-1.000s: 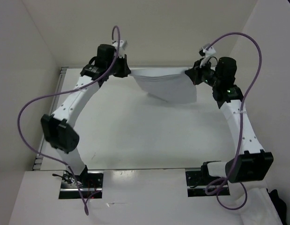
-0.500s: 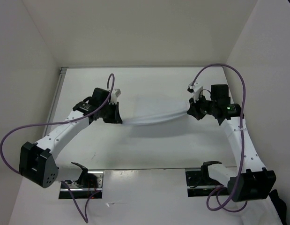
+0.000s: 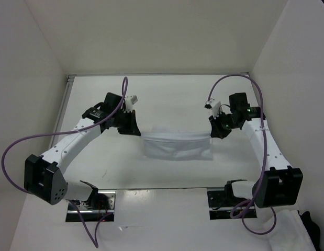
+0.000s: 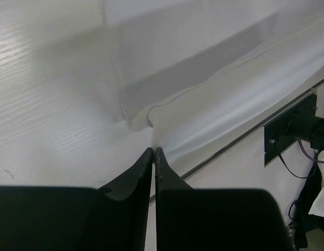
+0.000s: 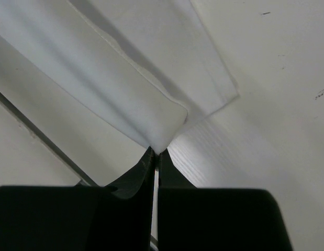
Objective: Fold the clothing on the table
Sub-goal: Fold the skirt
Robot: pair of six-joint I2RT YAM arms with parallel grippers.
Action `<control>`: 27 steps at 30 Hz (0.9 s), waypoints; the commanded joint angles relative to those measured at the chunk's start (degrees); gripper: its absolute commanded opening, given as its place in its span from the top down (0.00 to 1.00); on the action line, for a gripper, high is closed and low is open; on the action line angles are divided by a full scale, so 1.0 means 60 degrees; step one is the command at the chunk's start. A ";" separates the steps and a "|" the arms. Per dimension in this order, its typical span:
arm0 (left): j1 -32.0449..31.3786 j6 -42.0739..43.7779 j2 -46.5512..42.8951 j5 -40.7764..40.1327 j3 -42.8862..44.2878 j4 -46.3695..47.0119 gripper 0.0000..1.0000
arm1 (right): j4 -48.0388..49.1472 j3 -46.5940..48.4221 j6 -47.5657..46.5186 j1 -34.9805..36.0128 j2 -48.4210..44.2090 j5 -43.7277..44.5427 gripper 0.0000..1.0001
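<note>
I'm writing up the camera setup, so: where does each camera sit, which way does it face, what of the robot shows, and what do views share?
Top external: above and behind the bases, looking down at the table and the clothing; both arms show.
Left wrist: mounted on that wrist, facing down past the left claw to the clothing's edge.
Right wrist: likewise, facing down past the right claw, which pinches a fold.
Shared: all three show the clothing.

white cloth heap (image 3: 291, 238) touching dark garment (image 3: 311, 219), bottom right corner; plain white walls (image 3: 151, 36) around.
</note>
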 commanded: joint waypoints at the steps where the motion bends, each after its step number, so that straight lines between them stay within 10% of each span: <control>1: 0.0044 0.0264 -0.0237 -0.0113 -0.0046 -0.0339 0.91 | -0.0309 0.0344 -0.0500 -0.0182 -0.0607 0.0550 1.00; 9: 0.0044 0.0353 0.0041 -0.0331 0.0509 -0.0426 0.88 | -0.1085 0.0138 -0.1042 -0.0357 -0.1819 0.0948 1.00; 14: 0.0044 0.0703 0.0009 -0.0699 0.0874 -0.0280 0.86 | 0.1211 -0.0549 -0.0677 -0.0154 -0.4472 0.0740 1.00; 21: -0.0130 0.0443 0.2439 0.4549 0.0817 0.1022 0.51 | 0.1595 -0.0580 0.0184 -0.0153 -0.3905 0.0916 1.00; 27: -0.0586 0.0224 0.3922 0.6228 0.1432 0.1402 0.36 | 0.2254 -0.0580 0.1474 -0.0050 -0.3364 0.0813 1.00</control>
